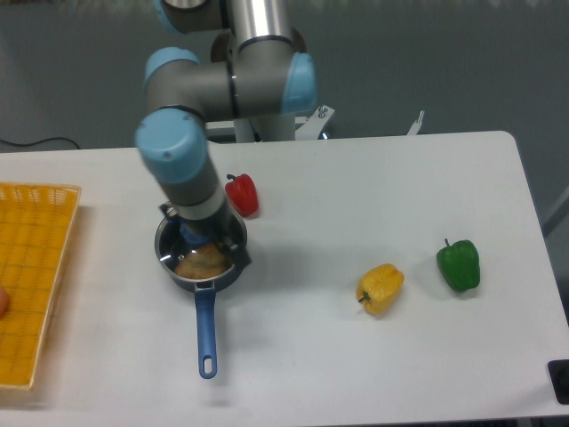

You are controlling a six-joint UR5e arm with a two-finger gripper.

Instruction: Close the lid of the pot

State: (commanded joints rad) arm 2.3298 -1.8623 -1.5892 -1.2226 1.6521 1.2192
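The pot (178, 267) stands on the white table left of centre, its long blue handle (206, 329) pointing toward the front edge. The glass lid (209, 262) with its metal rim sits level over the pot's mouth. It rests on the rim. Something brownish shows through the glass. My gripper (199, 238) points straight down over the middle of the lid, where a bit of blue knob (190, 237) shows. The wrist hides the fingers, but they are open and do not grip the knob.
A red bell pepper (243, 195) lies just behind the pot on its right, close to the arm. A yellow pepper (381, 288) and a green pepper (459, 264) lie at the right. A yellow basket (36, 267) stands at the left edge.
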